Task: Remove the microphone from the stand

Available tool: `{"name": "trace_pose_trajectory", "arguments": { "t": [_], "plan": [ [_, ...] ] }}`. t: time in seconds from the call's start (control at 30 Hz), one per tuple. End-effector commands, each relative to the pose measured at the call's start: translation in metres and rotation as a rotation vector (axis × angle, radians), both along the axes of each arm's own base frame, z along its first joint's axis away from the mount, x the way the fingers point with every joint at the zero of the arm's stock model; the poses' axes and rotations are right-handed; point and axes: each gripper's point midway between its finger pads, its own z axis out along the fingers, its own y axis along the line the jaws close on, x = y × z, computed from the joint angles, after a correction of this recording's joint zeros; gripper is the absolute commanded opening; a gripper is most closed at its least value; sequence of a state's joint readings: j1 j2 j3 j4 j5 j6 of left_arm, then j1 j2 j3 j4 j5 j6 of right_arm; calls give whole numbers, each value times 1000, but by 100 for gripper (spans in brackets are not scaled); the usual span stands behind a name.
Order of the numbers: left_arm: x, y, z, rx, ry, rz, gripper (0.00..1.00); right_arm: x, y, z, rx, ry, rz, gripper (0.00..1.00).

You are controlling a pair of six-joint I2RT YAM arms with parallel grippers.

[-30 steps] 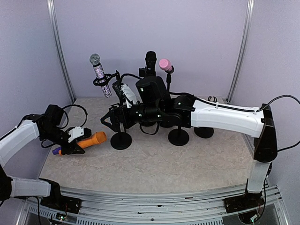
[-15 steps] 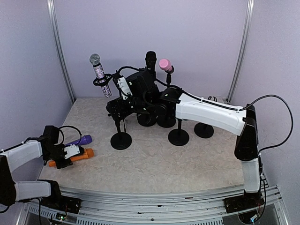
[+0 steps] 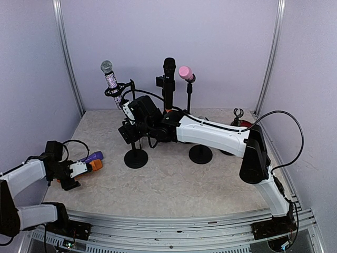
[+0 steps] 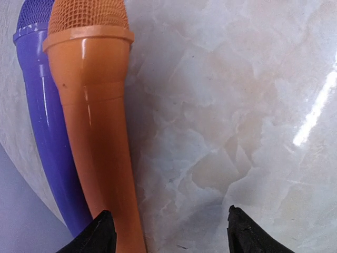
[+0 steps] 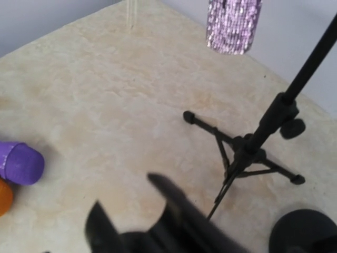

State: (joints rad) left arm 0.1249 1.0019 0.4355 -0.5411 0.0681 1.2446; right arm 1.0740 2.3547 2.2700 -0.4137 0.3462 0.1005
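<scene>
At left, your left pincer [image 4: 168, 238] is standing open and gripping nothing above the orange microphone [image 4: 95, 132], which is lying on the surface [image 4: 237, 105] beside a purple microphone [image 4: 42, 132]. At centre, your right pincer [image 3: 129, 136], fingers apart and empty, is hanging low below the glitter microphone [image 3: 110, 80], which is sitting tilted in its stand [image 3: 118, 90]. You are only approaching; next you are likely closing your right pincer low down, by the round-based stand.
</scene>
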Motion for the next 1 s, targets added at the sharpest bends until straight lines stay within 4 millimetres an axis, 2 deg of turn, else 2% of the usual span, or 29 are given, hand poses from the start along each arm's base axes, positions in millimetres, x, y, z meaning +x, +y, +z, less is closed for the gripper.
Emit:
{"name": "trace_pose_trajectory", "arguments": {
  "t": [0.0,0.2,0.23,0.3,0.4,0.5,0.73,0.8,0.87,0.97],
  "plan": [
    [-1,-17,19,-108,22,-30,72,21,2,7,18,-61,-25,89],
    [10,-41,70,-263,2,-45,80,34,8,-2,31,-78,-21,78],
    [13,-44,80,-289,-6,-49,81,35,9,-5,32,-80,-19,74],
    [17,-52,98,-339,-22,-55,82,36,13,5,56,-97,-14,65],
    [29,-55,120,-376,-66,-42,83,35,15,10,77,-99,-3,43],
    [43,-50,126,-377,-111,-5,83,30,15,20,100,-93,11,26],
    [69,-33,121,-334,-182,90,84,-4,4,51,128,-84,38,2],
    [73,-31,121,-331,-192,104,84,-20,-2,56,124,-76,45,0],
    [75,-31,124,-337,-196,106,84,-38,-10,46,92,-53,54,0],
    [75,-35,126,-366,-194,105,84,-68,-25,40,73,-21,66,0]
  ]
}}
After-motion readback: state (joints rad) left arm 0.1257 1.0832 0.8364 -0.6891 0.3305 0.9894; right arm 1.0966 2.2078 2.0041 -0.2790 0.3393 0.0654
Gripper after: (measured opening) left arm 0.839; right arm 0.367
